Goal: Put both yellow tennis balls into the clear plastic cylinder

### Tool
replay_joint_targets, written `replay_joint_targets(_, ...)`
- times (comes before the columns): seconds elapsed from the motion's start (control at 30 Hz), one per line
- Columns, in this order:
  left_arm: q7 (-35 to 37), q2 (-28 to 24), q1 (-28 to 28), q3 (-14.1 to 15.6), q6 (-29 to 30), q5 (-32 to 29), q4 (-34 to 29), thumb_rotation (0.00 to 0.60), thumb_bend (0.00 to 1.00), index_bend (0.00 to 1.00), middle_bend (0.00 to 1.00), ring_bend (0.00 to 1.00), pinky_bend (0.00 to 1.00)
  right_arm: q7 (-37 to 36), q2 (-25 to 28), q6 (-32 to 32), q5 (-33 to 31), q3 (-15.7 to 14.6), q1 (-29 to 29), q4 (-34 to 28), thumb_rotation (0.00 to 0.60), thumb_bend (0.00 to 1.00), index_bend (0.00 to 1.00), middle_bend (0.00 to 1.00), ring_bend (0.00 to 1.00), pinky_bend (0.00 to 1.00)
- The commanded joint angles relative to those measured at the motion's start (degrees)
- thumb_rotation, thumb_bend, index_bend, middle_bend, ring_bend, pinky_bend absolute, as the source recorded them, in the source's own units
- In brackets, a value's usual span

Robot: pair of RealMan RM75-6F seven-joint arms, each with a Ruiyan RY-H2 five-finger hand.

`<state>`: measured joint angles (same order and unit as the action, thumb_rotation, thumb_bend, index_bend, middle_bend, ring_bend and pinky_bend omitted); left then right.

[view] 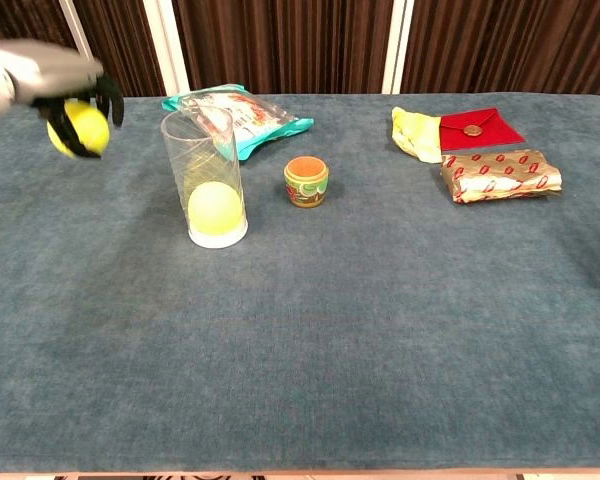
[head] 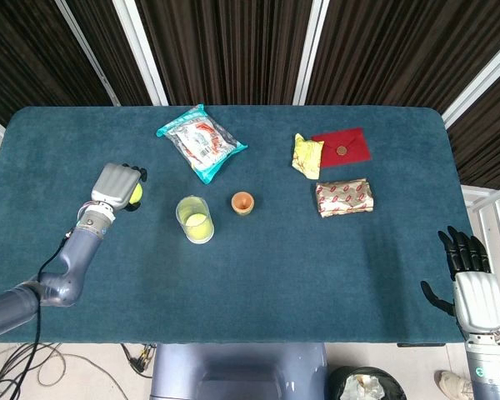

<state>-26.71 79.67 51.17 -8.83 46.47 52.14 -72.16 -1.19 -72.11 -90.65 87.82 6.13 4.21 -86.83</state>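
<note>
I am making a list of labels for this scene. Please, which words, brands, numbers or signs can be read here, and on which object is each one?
None can be read.
Snack bag: red print, too blurred.
Patterned packet: red marks, illegible.
Red envelope: gold seal, no visible text.

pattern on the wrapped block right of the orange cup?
The wrapped block has gold foil with a red oval print; the chest view shows it best.
</note>
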Motion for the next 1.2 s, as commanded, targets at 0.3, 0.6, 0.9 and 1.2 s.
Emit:
replay_joint_targets(0.3, 0.55, -17.02, 0.53, -8.83, 7.07, -0.89, -29.2, 0.6, 0.33, 0.4, 0.5, 0.44, 0.66, -0.51, 0.34, -0.59, 0.14, 0.06, -0.29, -0.42, 0.6, 0.34, 0.0, 0.02, 0.02, 0.0)
replay_joint_targets(0.6, -5.02, -16.82, 5.17, -8.06, 4.93, -3.57, -35.26, 0.6, 0.33, 0.4, 0.5, 0.44, 0.66, -0.83, 0.53, -0.8, 0.39, -0.01, -0.39, -0.57, 0.6, 0.34, 0.0, 0.02, 0.02, 0.0)
replay_joint_targets(0.9, -12.81, -11.67, 10.47, -5.2, 5.26, -8.3, -33.89, 0.6, 0.33, 0.4, 0.5, 0.44, 0.66, -1.53, 0.7, -0.72, -0.14, 0.25, -0.45, -0.32, 0.6, 0.34, 0.0, 0.02, 0.02, 0.0)
replay_joint_targets(1.2, -17.54, -8.08, 12.79, -2.44, 7.61, -9.74, -31.64, 0.6, 0.31, 0.4, 0.5, 0.44, 0.66, -2.39, 0.99, -0.82, -0.34, 0.44, -0.54, -0.26, 0.6, 0.34, 0.0, 0.02, 0.02, 0.0)
